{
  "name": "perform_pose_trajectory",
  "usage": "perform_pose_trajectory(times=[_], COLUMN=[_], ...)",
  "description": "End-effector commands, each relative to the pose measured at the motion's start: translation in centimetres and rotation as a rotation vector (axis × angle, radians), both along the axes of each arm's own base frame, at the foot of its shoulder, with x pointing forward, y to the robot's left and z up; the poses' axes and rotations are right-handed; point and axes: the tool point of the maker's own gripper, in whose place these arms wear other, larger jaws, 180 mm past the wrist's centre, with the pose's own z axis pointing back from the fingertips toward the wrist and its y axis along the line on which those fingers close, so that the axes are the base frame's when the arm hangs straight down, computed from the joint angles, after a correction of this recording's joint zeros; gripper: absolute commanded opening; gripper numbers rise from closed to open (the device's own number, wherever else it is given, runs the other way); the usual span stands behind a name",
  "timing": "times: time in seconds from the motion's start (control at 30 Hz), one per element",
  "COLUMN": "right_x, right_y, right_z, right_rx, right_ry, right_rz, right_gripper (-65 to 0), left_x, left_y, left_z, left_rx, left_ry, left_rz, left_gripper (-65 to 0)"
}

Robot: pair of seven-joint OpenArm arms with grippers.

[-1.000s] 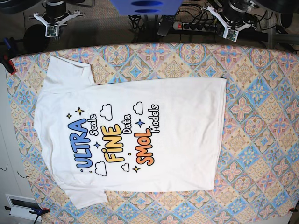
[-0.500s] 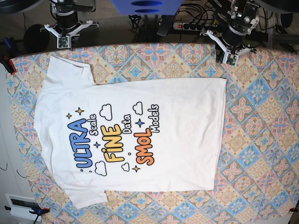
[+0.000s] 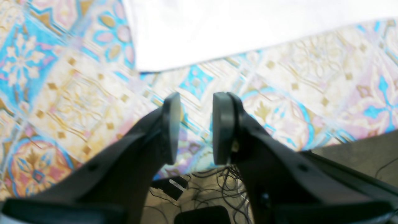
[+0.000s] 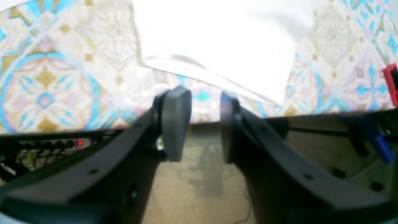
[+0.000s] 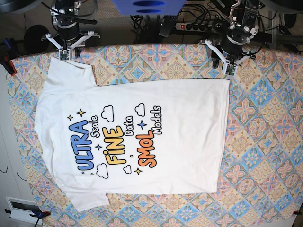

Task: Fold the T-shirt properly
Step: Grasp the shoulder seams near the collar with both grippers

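T-shirt (image 5: 132,137) flat, print side up, on patterned tablecloth (image 5: 265,142). Left gripper (image 3: 196,127) above the cloth just off the shirt's hem corner, jaws parted by a narrow gap, nothing between them. Right gripper (image 4: 205,124) at table edge near a sleeve, jaws likewise apart, empty.

The large white short-sleeved cotton T-shirt (image 5: 142,127), lying print-up, carries blue "ULTRA" with small outlined "Scale", yellow "FINE" with "Data", and orange "SMOL" with "Models", all running sideways in the base view; no other lettering is legible.
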Motion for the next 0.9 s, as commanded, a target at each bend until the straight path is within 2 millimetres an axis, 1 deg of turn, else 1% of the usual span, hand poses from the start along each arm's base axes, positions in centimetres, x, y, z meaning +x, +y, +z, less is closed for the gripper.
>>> perform_pose_trajectory(times=[0.0, 0.07, 0.2, 0.27, 0.33, 0.37, 0.5, 0.6, 0.7, 0.87], right_x=[0.9, 0.9, 1.2, 1.2, 1.2, 1.2, 1.3, 1.3, 1.3, 1.3], right_y=[-0.1, -0.2, -0.1, -0.1, -0.1, -0.1, -0.2, -0.2, -0.2, -0.2], right_z=[0.9, 0.7, 0.9, 0.9, 0.9, 0.9, 0.9, 0.9, 0.9, 0.9], right_rx=[-0.008, -0.007, -0.007, -0.007, -0.007, -0.007, -0.008, -0.008, -0.008, -0.008], right_ry=[-0.039, -0.026, -0.032, -0.032, -0.033, -0.033, -0.036, -0.036, -0.036, -0.036], right_rz=[0.007, 0.003, 0.003, 0.003, 0.003, 0.003, 0.003, 0.003, 0.003, 0.003], right_gripper=[-43.7, -41.1, -36.9, -36.5, -36.6, -36.7, -36.7, -36.7, -36.7, -36.8], left_x=[0.9, 1.2, 1.3, 1.9, 2.4, 2.3, 2.2, 2.4, 2.6, 3.9], left_y=[0.2, 0.2, 0.2, 0.2, 0.0, 0.0, 2.2, 2.7, 3.2, 3.3], left_z=[0.9, 1.0, 1.0, 1.3, 1.3, 0.9, -0.4, -1.0, -0.9, 0.4], left_rx=[0.005, 0.005, 0.005, 0.0, -0.033, -0.053, -0.107, -0.213, -0.327, -0.509], left_ry=[-0.043, -0.048, -0.051, -0.064, -0.068, -0.055, -0.021, -0.004, -0.003, -0.038], left_rz=[-0.001, 0.0, 0.0, 0.002, 0.017, 0.031, 0.136, 0.223, 0.31, 0.415], left_gripper=[-46.8, -46.1, -38.0, -35.9, -35.9, -35.9, -35.8, -35.7, -35.8, -35.9])
